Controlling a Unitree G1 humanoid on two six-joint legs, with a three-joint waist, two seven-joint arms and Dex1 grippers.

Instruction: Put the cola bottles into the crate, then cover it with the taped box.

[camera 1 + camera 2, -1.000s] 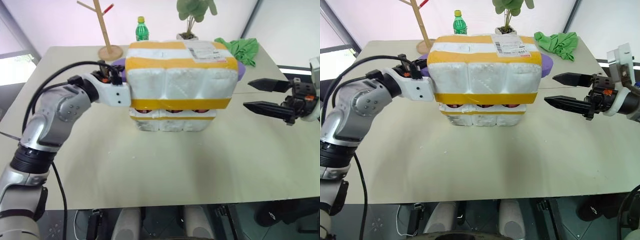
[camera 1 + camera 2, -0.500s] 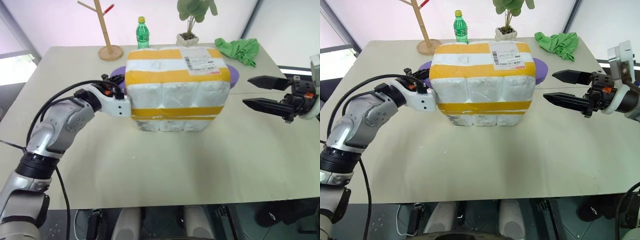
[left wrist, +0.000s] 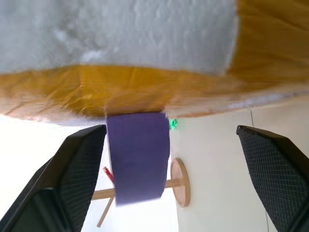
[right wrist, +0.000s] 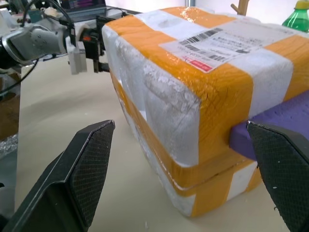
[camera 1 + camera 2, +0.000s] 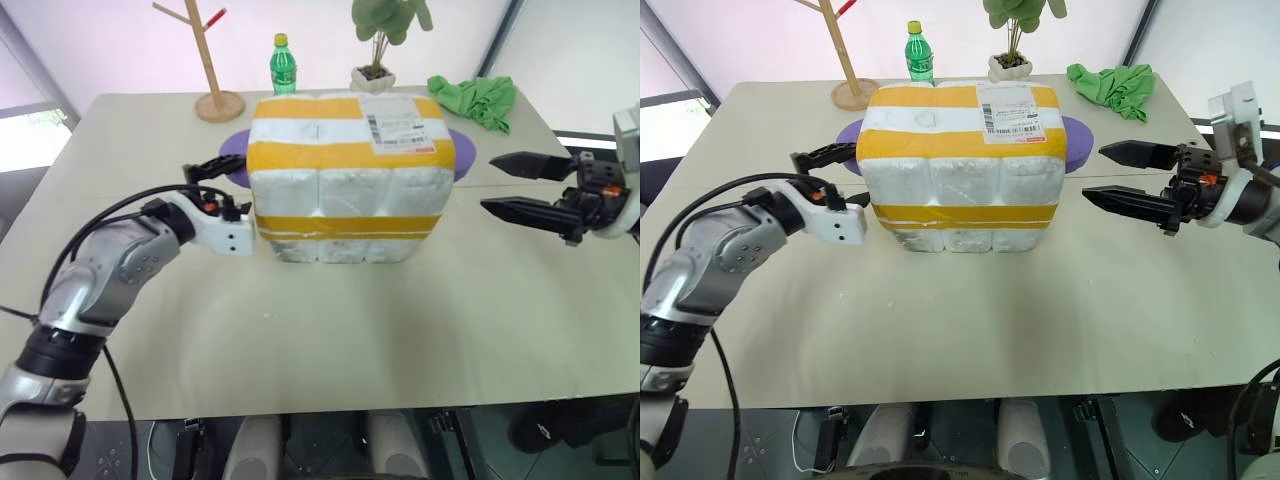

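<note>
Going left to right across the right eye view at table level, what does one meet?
Left gripper with open jaws → yellow-taped white foam box with shipping label, seated on the low white foam crate → right gripper, jaws open, apart from the box.

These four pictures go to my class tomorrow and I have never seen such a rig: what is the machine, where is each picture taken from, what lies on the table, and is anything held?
It is a humanoid robot with two arms, each ending in a two-fingered black gripper. Two pictures come from cameras in its head, looking down over the arms; the other two come from cameras on its wrists, looking along the fingers.

On the beige table stands a white foam box wrapped in yellow tape bands, with a shipping label, seated on a low white foam crate. Behind are a green plastic bottle, a wooden stand, a potted plant, a green cloth and something flat and purple.

Nothing is held: the left gripper and right gripper are open, one beside each end of the box.
</note>
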